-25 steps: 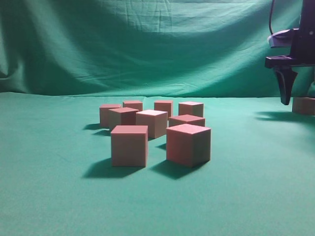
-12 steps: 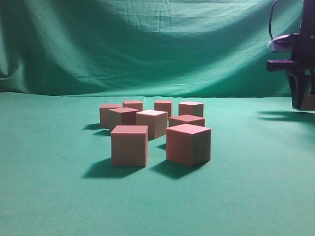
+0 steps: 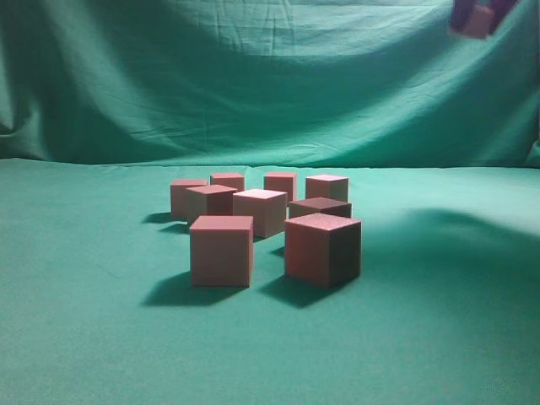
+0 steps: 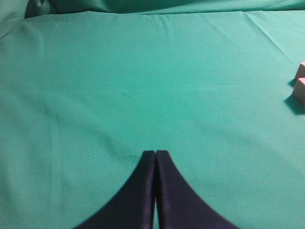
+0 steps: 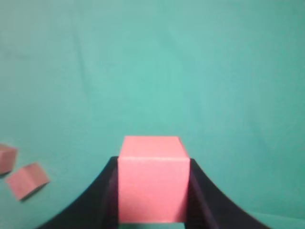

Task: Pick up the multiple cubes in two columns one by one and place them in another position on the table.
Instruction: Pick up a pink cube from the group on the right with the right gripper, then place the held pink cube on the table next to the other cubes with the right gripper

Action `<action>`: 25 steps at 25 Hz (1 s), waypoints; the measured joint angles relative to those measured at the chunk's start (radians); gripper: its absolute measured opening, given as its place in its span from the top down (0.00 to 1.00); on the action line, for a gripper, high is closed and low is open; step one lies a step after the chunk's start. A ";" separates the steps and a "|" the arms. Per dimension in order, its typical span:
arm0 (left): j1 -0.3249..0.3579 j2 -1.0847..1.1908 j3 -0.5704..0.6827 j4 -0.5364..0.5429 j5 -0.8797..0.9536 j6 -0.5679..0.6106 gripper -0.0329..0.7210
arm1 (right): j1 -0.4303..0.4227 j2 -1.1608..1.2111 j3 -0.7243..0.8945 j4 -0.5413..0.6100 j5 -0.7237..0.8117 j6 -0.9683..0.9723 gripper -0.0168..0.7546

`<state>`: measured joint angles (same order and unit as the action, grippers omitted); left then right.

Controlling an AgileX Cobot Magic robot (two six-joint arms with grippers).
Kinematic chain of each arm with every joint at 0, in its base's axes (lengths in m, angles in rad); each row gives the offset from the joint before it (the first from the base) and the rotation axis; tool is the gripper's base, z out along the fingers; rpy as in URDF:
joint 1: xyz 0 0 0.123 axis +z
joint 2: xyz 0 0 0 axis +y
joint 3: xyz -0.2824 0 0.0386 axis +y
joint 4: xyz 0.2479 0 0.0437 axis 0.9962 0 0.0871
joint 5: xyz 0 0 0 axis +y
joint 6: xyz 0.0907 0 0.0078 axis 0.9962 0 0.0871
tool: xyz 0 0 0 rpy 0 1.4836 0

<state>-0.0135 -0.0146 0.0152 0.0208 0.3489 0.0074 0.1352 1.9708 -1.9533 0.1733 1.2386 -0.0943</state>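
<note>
Several pink cubes (image 3: 261,221) stand in two rough columns on the teal table (image 3: 93,321) in the exterior view. My right gripper (image 5: 151,164) is shut on one cube (image 5: 151,179), held high above the table; the same held cube (image 3: 477,18) shows at the top right of the exterior view, blurred. Two more cubes (image 5: 19,175) lie far below at the left of the right wrist view. My left gripper (image 4: 156,152) hangs over bare cloth, fingers pressed together with nothing between them. Two cube corners (image 4: 300,88) peek in at its right edge.
A wrinkled green backdrop curtain (image 3: 253,76) hangs behind the table. The cloth spreads wide to the left and front of the cube group. A broad shadow (image 3: 447,245) lies on the cloth right of the cubes.
My right gripper came down over a cube at the far right, closed on it, and lifted it up to the top of the exterior view. The grouped cubes stayed put.
</note>
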 joint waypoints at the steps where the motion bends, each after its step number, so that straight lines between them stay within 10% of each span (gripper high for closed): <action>1: 0.000 0.000 0.000 0.000 0.000 0.000 0.96 | 0.014 -0.020 0.000 0.010 0.000 -0.007 0.64; 25: 0.000 0.000 0.000 0.000 0.000 0.000 0.96 | 0.874 -0.081 0.308 -0.085 -0.009 -0.064 0.64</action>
<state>-0.0135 -0.0146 0.0152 0.0208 0.3489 0.0074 1.0094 1.8900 -1.6450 0.0888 1.2300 -0.1587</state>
